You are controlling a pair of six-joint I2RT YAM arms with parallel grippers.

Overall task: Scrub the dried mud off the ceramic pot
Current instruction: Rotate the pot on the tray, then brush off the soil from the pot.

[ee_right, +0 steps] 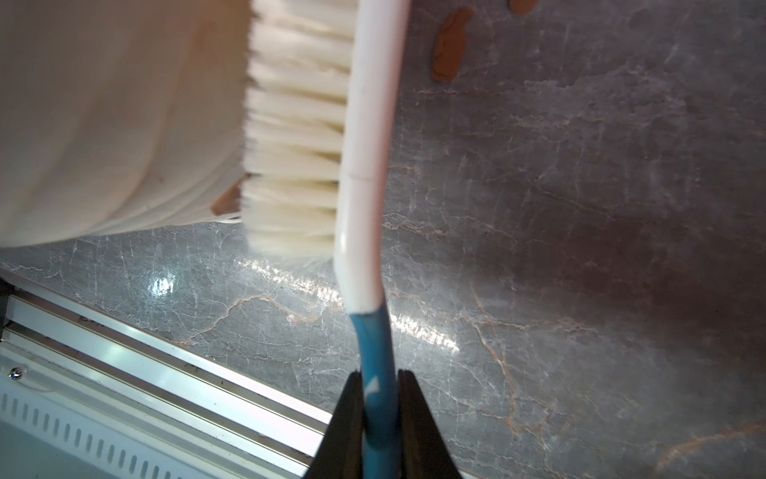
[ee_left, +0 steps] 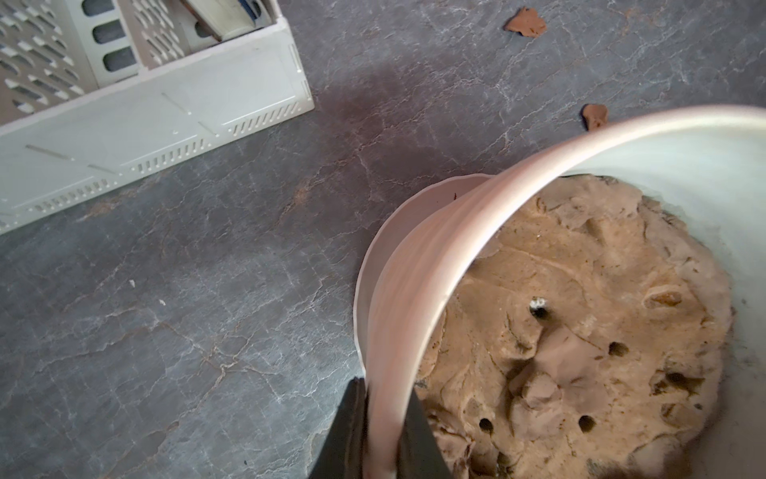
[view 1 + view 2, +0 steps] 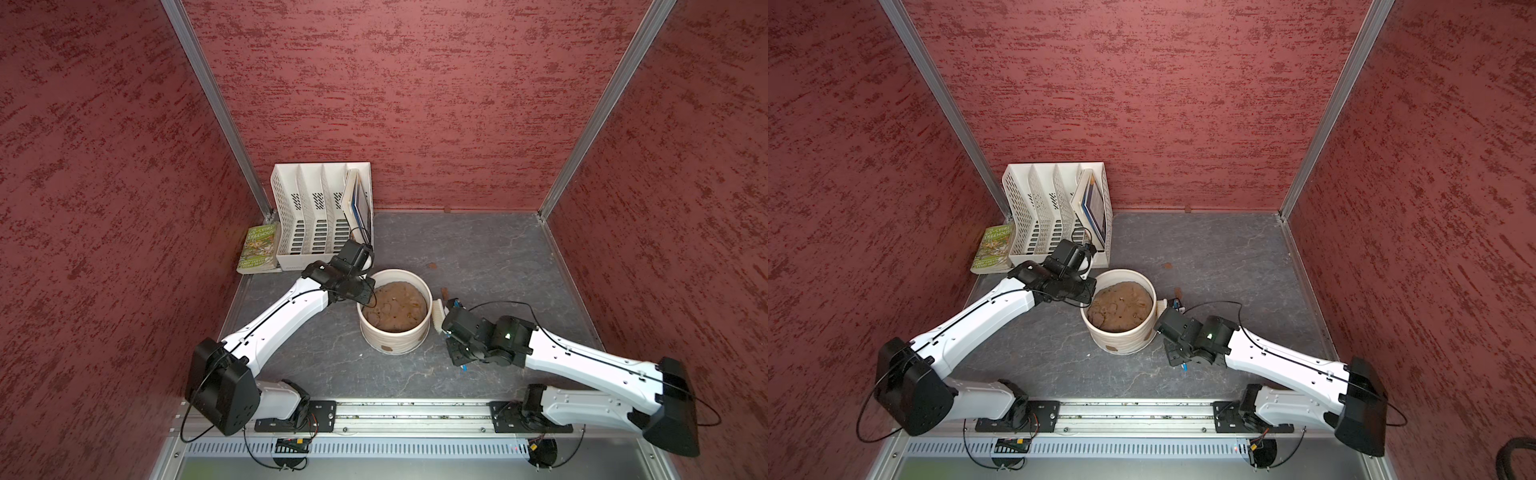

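The cream ceramic pot point(image 3: 409, 345) point(image 3: 1133, 340) stands mid-table, filled with lumpy tan soil point(image 3: 395, 309). A patch of dried mud point(image 3: 385, 347) point(image 3: 1112, 347) sticks to its near wall, and another point(image 1: 226, 201) sits at its base. Loose flakes of mud point(image 3: 432, 265) point(image 2: 525, 23) point(image 1: 449, 45) lie on the table behind it. My left gripper point(image 2: 383, 431) point(image 3: 369, 296) is shut on the pot's rim point(image 2: 414, 290), one jaw inside and one outside. My right gripper point(image 1: 379, 398) is shut on the blue handle of a white brush point(image 3: 437, 316) point(image 1: 369, 124). The brush's bristles point(image 1: 294, 124) press against the pot's right side.
A white slotted file organiser point(image 3: 316, 216) point(image 2: 145, 112) holding books stands at the back left, with a green book point(image 3: 259, 249) beside it. Red textured walls enclose three sides. An aluminium rail point(image 3: 395, 411) runs along the table's front edge.
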